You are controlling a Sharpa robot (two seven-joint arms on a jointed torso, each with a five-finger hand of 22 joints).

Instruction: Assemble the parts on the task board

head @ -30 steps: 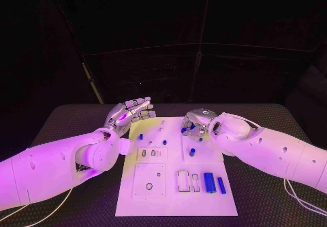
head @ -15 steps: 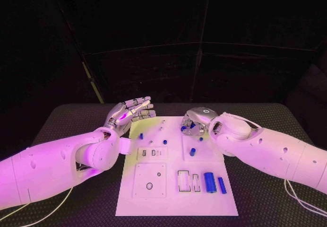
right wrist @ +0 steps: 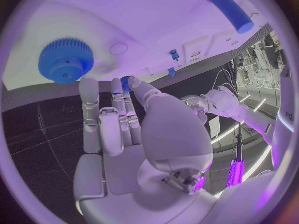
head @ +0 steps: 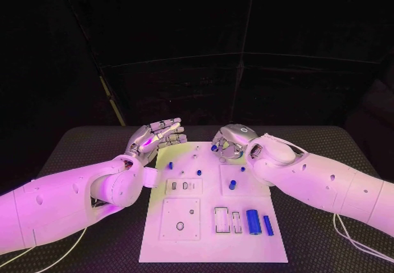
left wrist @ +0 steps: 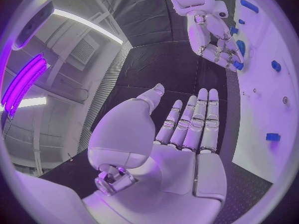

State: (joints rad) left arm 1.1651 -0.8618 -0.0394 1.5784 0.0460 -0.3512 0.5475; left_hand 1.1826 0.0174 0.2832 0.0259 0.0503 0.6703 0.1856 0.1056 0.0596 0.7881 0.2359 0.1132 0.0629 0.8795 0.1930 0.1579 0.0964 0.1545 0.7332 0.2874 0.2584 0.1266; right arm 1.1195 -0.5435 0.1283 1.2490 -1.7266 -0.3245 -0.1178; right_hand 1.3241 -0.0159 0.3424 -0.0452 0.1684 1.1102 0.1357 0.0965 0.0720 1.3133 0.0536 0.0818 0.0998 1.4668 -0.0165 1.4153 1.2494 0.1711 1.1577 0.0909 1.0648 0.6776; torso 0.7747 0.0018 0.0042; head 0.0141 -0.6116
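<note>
The white task board (head: 210, 239) lies in the middle of the table. My right hand (head: 233, 142) hovers over the board's far right part and pinches a small blue part (right wrist: 126, 81) between thumb and fingers; the part (head: 214, 147) also shows blue at the fingertips. A blue gear (right wrist: 65, 59) sits on the board just beyond those fingers. My left hand (head: 156, 135) is raised at the board's far left corner, fingers straight and apart, holding nothing. Blue pegs (head: 170, 165) (head: 198, 170) (head: 232, 183) stand on the board, and two blue cylinders (head: 253, 220) (head: 267, 223) lie near its front right.
Recessed slots (head: 184, 184) and a square plate with holes (head: 180, 217) mark the board's left half. Dark table surface (head: 82, 148) surrounds the board on all sides. White cables (head: 353, 239) trail beside my right arm.
My right hand has moved a little toward the board's far edge and to the left, carrying the small blue part. My left hand has barely moved.
</note>
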